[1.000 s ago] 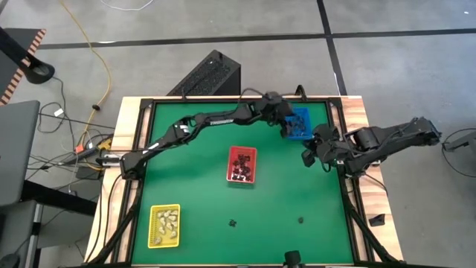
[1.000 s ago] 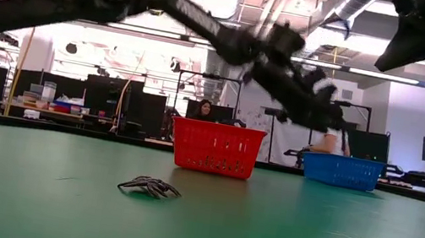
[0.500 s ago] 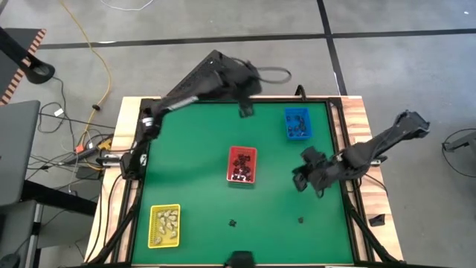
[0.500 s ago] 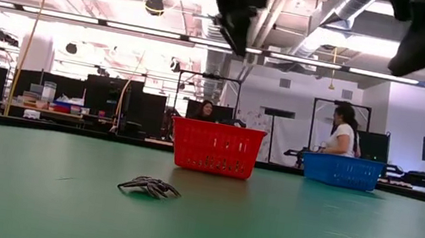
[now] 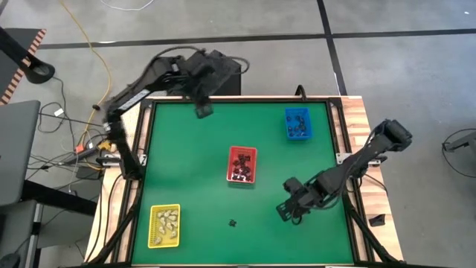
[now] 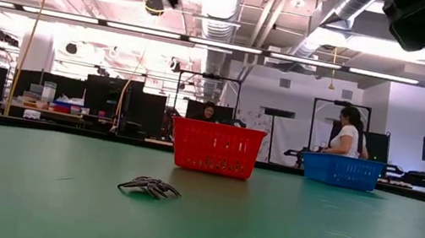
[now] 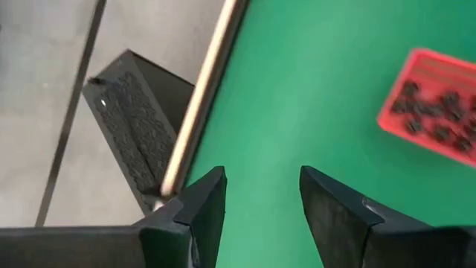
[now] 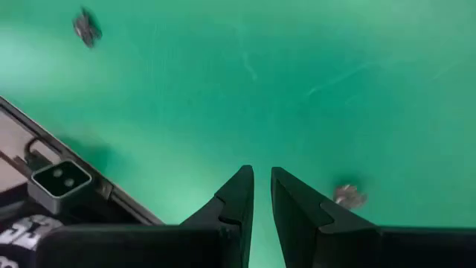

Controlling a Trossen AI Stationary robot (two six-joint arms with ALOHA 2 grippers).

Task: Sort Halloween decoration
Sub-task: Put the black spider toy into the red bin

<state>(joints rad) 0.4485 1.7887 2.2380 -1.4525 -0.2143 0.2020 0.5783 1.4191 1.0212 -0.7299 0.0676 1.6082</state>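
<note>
The right gripper [image 5: 286, 211] hangs low over the near right part of the green table [image 5: 186, 164], its jaws a narrow slit apart and grasping nothing; a small grey decoration piece [image 8: 347, 196] lies on the cloth just beside its fingers [image 8: 232, 202]. A black spider decoration [image 5: 233, 222] sits alone near the front edge. The yellow tray [image 5: 164, 225] holds cream lumps at the near left corner. Mid-table, the red tray [image 5: 242, 164] carries black pieces. Farther back right stands the blue tray [image 5: 297, 123]. The left gripper [image 5: 202, 110] hovers by the far left edge, jaws released and empty. No readable writing or labels show anywhere
</note>
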